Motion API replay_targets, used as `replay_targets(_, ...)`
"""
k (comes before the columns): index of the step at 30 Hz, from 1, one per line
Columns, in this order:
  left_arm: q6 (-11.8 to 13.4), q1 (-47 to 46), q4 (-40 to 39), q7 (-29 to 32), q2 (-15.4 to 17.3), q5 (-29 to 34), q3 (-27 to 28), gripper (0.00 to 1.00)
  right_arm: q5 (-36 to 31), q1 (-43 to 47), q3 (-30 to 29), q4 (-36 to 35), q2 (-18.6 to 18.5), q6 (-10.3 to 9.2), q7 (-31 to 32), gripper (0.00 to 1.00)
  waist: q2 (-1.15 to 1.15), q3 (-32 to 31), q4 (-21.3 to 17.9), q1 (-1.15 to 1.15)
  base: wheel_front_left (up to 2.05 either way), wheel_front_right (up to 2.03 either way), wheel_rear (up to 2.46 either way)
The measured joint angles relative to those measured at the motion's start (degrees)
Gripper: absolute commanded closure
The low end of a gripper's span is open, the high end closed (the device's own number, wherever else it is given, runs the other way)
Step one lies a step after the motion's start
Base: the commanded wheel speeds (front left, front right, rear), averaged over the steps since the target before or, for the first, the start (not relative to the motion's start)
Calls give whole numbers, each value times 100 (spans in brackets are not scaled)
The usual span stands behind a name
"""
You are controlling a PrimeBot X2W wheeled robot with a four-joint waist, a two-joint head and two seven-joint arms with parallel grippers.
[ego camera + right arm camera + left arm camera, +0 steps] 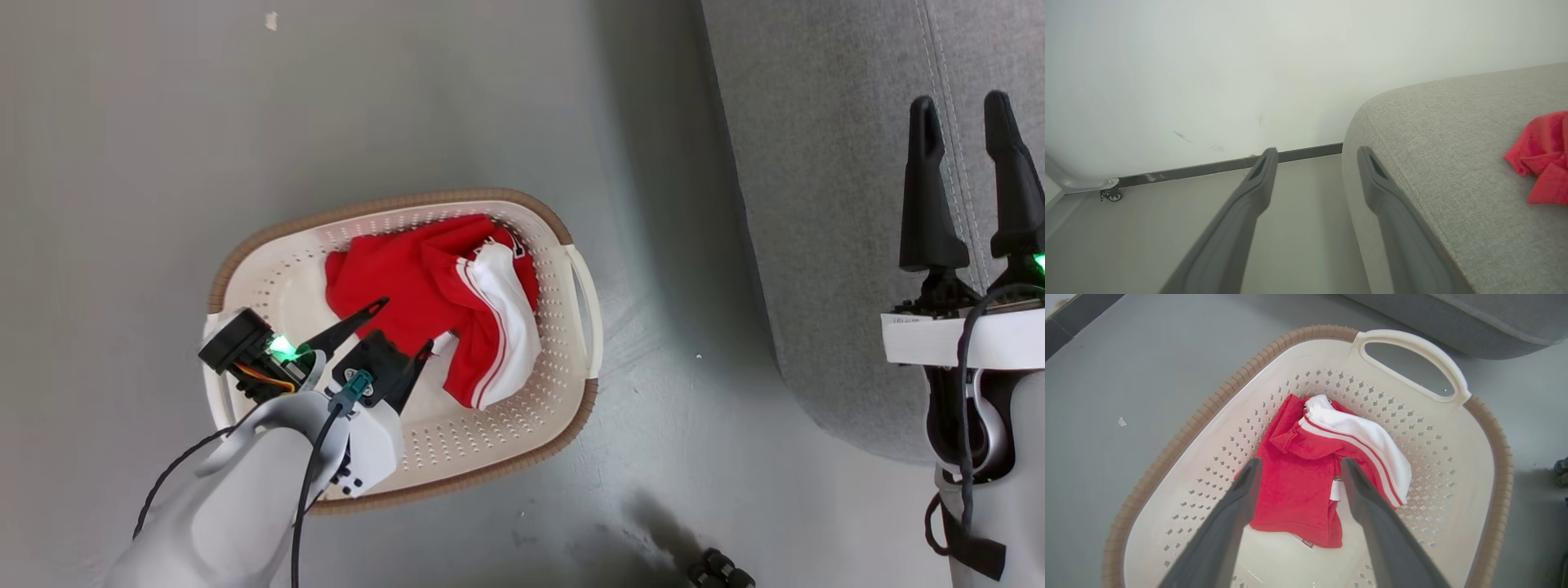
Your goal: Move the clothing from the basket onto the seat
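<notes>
Head view: the basket sits on the grey floor near the couch seat, with the red and white clothing bunched in its middle. The left gripper hangs over the basket's near end, fingers spread wide and empty. The right gripper stands over the seat, fingers apart, holding nothing.

Left wrist view: the left gripper points down at the clothing inside the basket; whether its tips touch the cloth I cannot tell.

Right wrist view: the right gripper is wide open at the seat's corner. A red garment lies on the seat.
</notes>
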Motion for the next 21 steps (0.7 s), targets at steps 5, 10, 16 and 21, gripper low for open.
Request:
replay_targets(5, -4, -220, 183, 10, -4, 64, 9, 0, 111, -110, 23, -12, 0, 0, -1, 0, 0, 162, -118, 0, 0, 0, 0)
replay_targets(10, -4, -346, 348, 11, 8, 64, 59, 0, 164, -123, 42, -10, 1, 0, -1, 0, 0, 326, -221, 0, 0, 0, 0)
replay_targets(16, 3, -461, 520, 10, 25, 74, 105, 0, 202, -354, 100, -15, 1, 0, -1, 0, 0, 517, -311, 0, 0, 0, 0)
replay_targets(21, 14, -589, 657, 7, 37, 89, 133, 0, 285, -405, 122, -12, 1, 0, -1, 0, 0, 661, -365, 0, 0, 0, 0)
